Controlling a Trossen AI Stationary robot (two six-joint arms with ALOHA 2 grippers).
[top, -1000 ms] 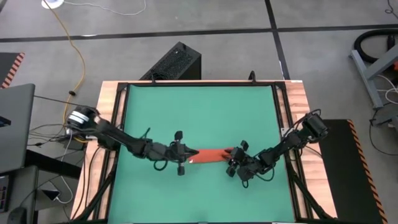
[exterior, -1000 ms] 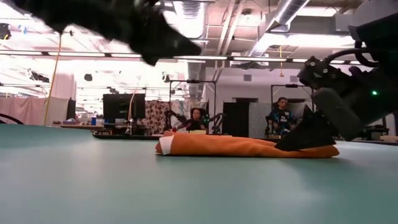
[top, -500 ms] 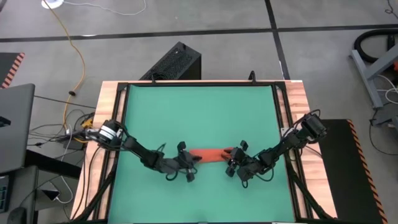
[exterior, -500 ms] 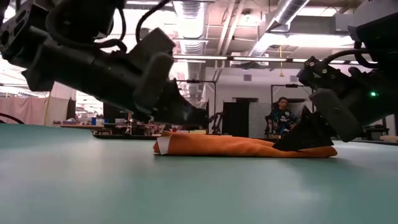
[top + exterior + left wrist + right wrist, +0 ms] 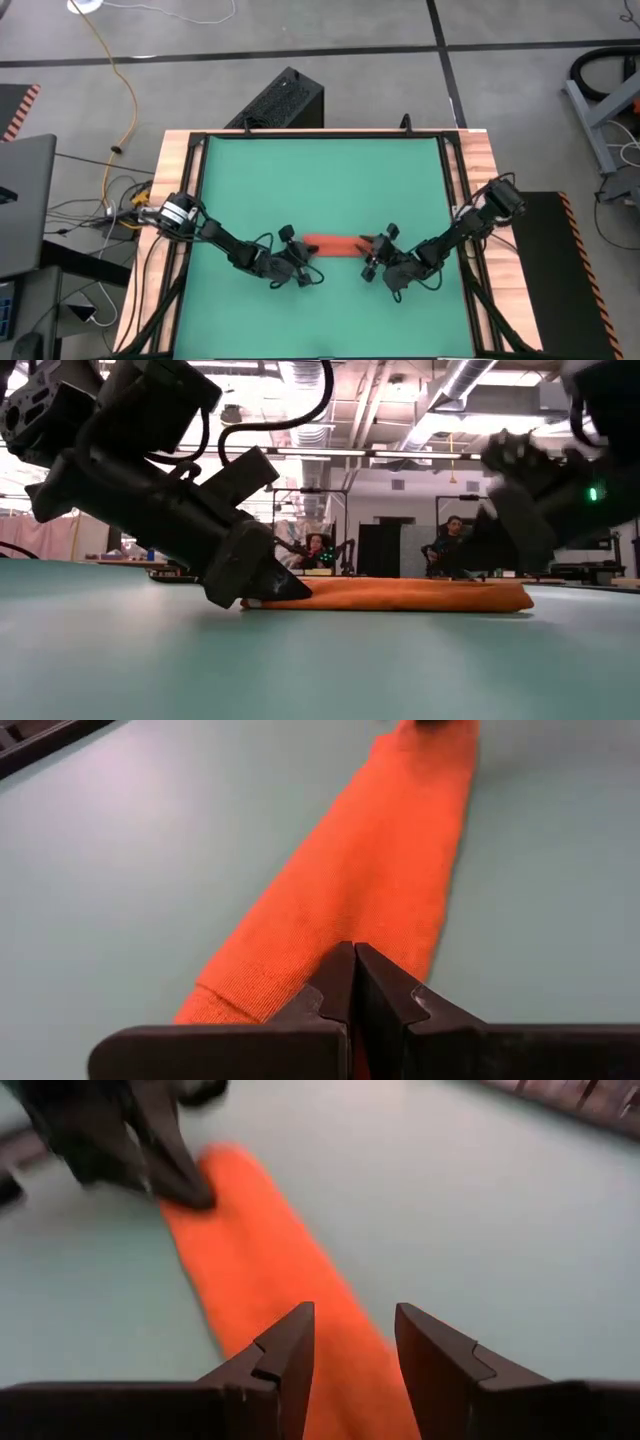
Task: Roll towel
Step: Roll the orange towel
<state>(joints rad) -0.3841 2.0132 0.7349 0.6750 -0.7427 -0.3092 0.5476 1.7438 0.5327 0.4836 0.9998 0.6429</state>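
the towel (image 5: 336, 245), folded into a long narrow orange strip, lies flat on the green mat (image 5: 320, 180) in the front half of the table, running crosswise between the 2 arms; this layout gives each arm 1 short end to work from. the left gripper (image 5: 304, 270) sits at the strip's left end, low against the mat, its fingers (image 5: 352, 982) pressed together with no gap, their tips touching the cloth edge; whether any fabric is pinched between them cannot be made out, though the contact suits pinning or nipping the end that a roll would start from. in the low view the same gripper (image 5: 262, 582) angles down onto that end, so the cloth there is held against the surface. the right gripper (image 5: 374, 262) hangs at the opposite end, just above the towel (image 5: 270, 1270), its fingers (image 5: 285, 1350) parted by a moderate gap and holding nothing; the strip passes under and between them, a stance that appears meant for steadying or straddling the far end. no turn of cloth is visible yet, so the rolling is judged barely begun. people are seated in the room beyond the table
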